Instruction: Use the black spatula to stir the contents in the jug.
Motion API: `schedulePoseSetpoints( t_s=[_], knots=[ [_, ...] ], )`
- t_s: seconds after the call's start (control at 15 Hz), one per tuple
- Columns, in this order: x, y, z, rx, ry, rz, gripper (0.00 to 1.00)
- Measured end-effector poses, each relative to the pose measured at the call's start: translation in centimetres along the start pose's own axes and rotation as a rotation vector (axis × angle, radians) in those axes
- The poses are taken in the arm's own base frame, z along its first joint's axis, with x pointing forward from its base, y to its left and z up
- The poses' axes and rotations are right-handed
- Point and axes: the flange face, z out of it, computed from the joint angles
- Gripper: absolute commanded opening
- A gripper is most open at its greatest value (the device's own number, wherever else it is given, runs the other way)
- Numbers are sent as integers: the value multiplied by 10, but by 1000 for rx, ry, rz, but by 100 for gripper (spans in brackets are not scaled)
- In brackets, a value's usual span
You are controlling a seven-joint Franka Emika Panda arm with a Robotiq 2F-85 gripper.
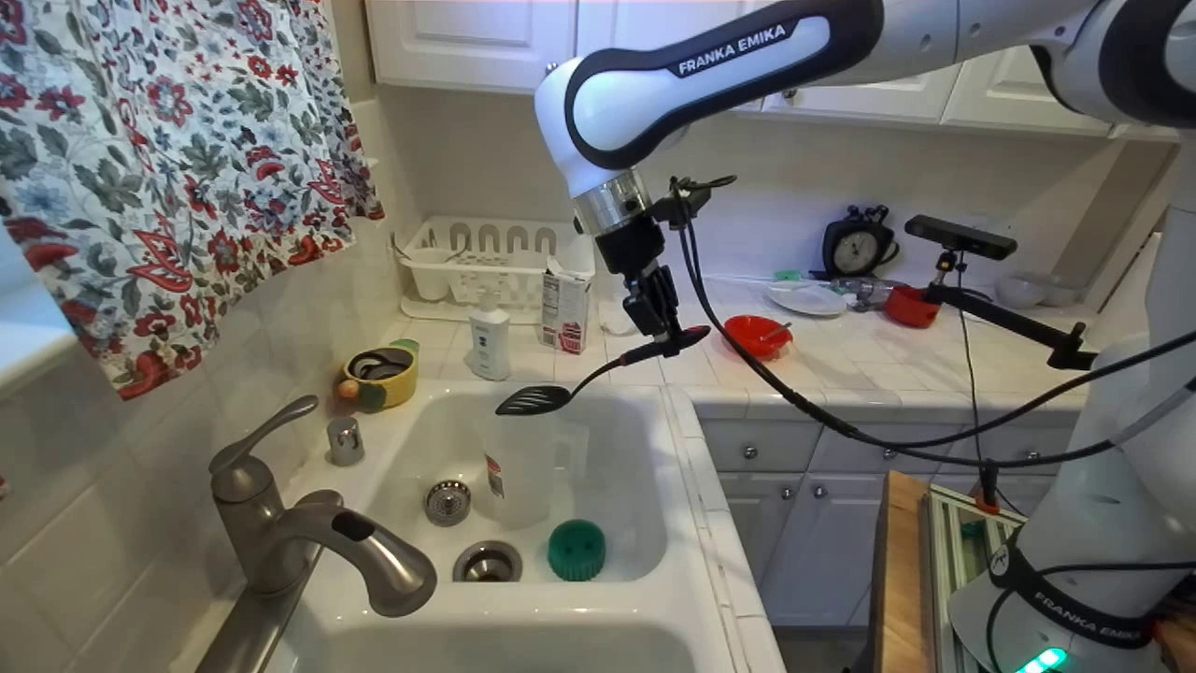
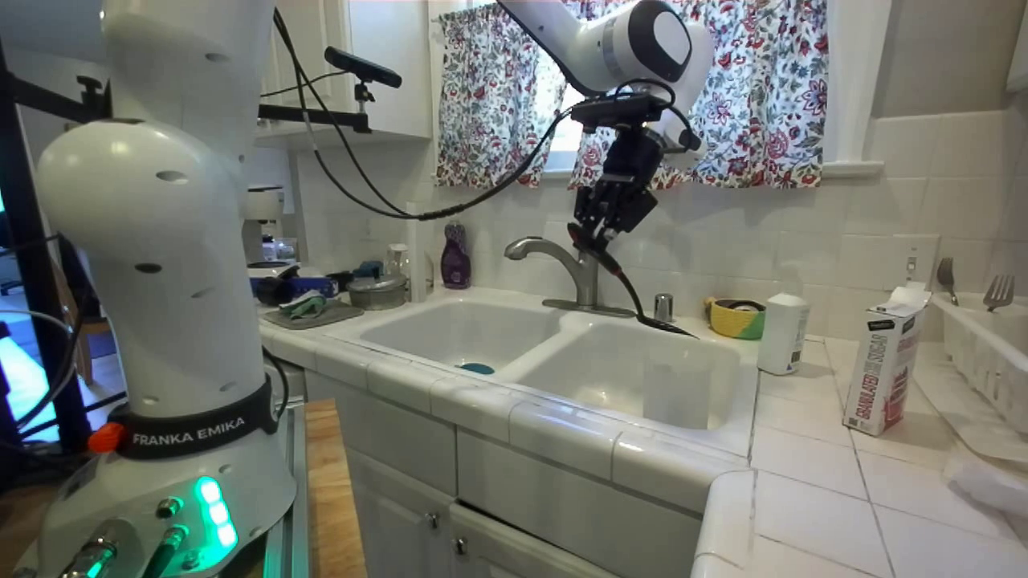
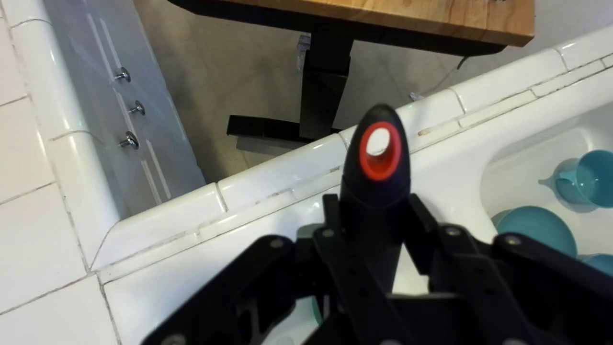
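My gripper [image 1: 671, 346] is shut on the handle of the black spatula [image 1: 534, 400], high over the counter side of the sink. In the wrist view, the gripper [image 3: 376, 211] has the handle between its fingers, and the spatula's [image 3: 377, 190] handle end with a red-lined hole sticks out. The slotted head hangs down and away from the gripper. The whitish, see-through jug [image 1: 528, 472] stands upright in the sink basin; it also shows in an exterior view [image 2: 683, 397]. In both exterior views the spatula head appears just above the jug's rim. The jug's contents cannot be seen.
A metal faucet [image 1: 374, 551] stands beside the sink. A green round object [image 1: 576, 550] lies near the jug. A white bottle [image 1: 490, 341], a sugar carton [image 1: 565, 313] and a yellow container [image 1: 397, 381] stand behind the basin. Teal cups [image 3: 596, 178] lie in the neighbouring basin.
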Motion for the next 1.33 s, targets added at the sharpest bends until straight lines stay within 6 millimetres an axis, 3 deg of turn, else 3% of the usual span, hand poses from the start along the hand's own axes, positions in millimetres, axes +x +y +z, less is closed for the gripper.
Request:
schedulePoseSetpoints(
  t_s=[0.2,0.67,1.33],
  knots=[
    [13,1,0,3,-31,36,10],
    [19,0,-1,26,-171,91,10],
    [58,-4,-1,88,-169,88,10]
  ],
)
